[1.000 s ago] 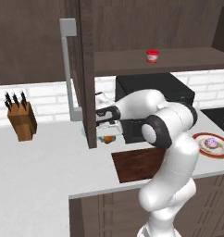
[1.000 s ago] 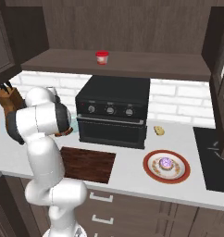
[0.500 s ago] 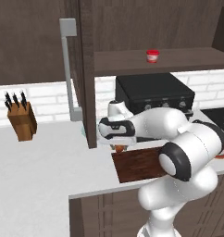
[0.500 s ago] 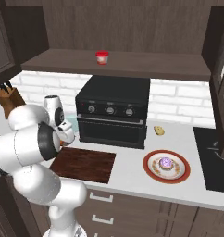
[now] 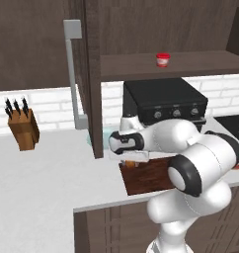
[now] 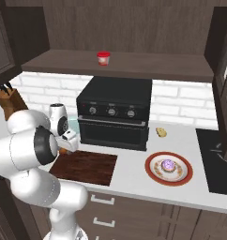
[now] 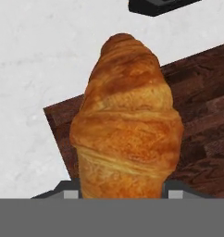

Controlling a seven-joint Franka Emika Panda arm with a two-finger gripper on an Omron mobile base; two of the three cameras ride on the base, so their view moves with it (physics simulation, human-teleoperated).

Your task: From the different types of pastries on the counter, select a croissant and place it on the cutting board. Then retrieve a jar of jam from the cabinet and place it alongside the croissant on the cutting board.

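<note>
My gripper (image 7: 120,192) is shut on the golden-brown croissant (image 7: 125,125), which hangs just over the far left corner of the dark wooden cutting board (image 7: 199,129). The base views show the same: gripper (image 5: 129,159) with a bit of orange croissant (image 5: 130,164) beneath it, above the board's (image 5: 151,179) left end. From the right, the croissant (image 6: 63,151) is at the board's (image 6: 89,167) far-left corner. The red-lidded jam jar (image 5: 162,60) stands on the open cabinet shelf (image 6: 134,65), also seen as jar (image 6: 103,58). A pink frosted pastry (image 6: 168,165) lies on an orange-rimmed plate (image 6: 155,176).
The black oven (image 6: 114,112) stands right behind the board. The open cabinet door with its grey bar handle (image 5: 70,74) hangs left of the arm. A knife block (image 5: 22,127) sits far left on the counter (image 5: 47,173). A small yellow item (image 6: 160,132) lies by the oven.
The arm has carried the croissant right and down, from beside the cabinet door to just above the board's left corner. The jaws have stayed shut on it.
</note>
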